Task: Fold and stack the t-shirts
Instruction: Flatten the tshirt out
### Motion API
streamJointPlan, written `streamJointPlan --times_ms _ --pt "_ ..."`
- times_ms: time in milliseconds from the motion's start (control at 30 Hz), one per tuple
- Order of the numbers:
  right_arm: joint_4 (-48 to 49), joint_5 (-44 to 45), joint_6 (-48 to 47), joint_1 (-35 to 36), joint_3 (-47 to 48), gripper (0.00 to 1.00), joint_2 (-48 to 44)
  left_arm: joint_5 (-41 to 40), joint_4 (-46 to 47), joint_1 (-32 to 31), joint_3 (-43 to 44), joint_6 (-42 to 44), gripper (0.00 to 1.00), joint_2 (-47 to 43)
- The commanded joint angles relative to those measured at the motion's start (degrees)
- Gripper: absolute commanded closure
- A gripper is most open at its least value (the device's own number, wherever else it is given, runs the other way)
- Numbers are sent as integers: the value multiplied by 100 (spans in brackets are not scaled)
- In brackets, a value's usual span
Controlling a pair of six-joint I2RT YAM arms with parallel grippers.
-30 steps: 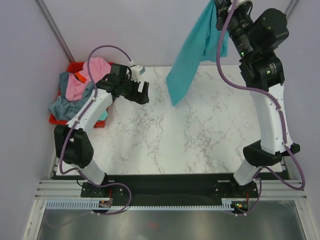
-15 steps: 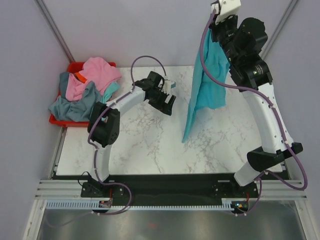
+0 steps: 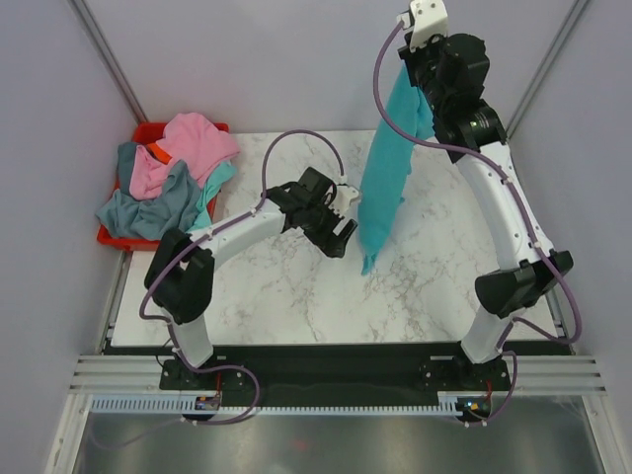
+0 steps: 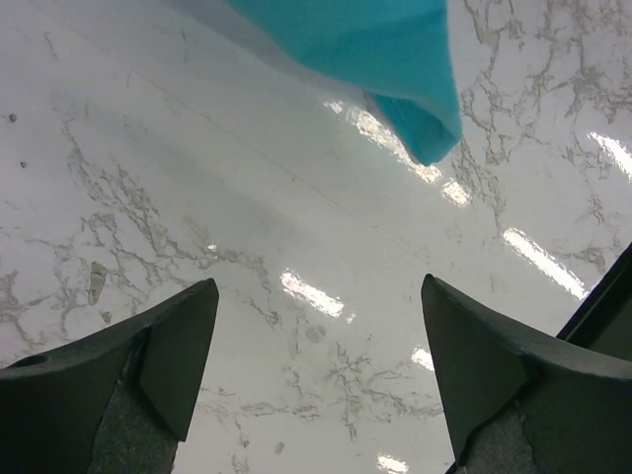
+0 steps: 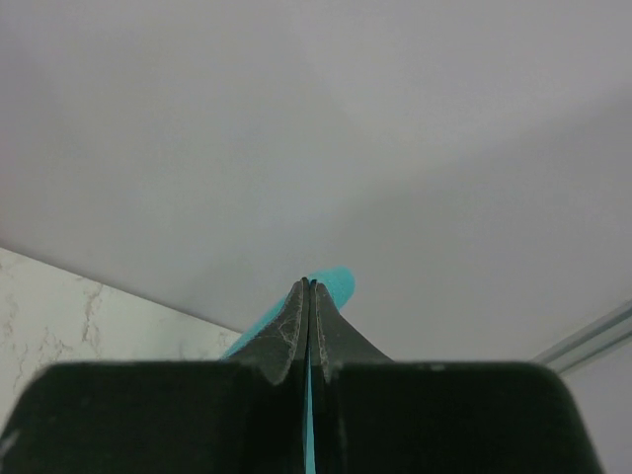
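A robot lab cell, shown by bare grey walls [image 3: 247, 59], aluminium mounting rails [image 3: 109, 375] and marble-patterned tabletop [image 3: 276, 296].

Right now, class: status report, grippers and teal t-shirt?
Right gripper shut on teal t-shirt, hanging over table. Left gripper open, empty, near its lower tip. Other shirts heaped in red bin.

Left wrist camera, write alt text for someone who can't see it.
A bright teal t-shirt hangs in from the top, its lowest corner dangling over a white marble table. The left hand is open below it, its two dark fingers spread at the bottom corners, touching nothing.
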Motion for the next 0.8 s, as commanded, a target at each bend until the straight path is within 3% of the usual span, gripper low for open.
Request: streamJointPlan --times_ms 0,267,600,733,767 --pt "271 15 209 -265 233 100 409 -65 310 -125 60 27 9 37" --pt "324 15 367 -642 462 100 911 -670 302 -915 1132 80 10 1240" --pt "298 -47 560 -863 128 100 639 -926 258 -1022 1713 97 18 2024" --pt "280 -55 604 -898 49 100 560 -1023 258 -1013 1775 159 45 2148" --pt "280 -55 613 -906 31 100 551 -1066 266 -1022 1766 176 63 2122"
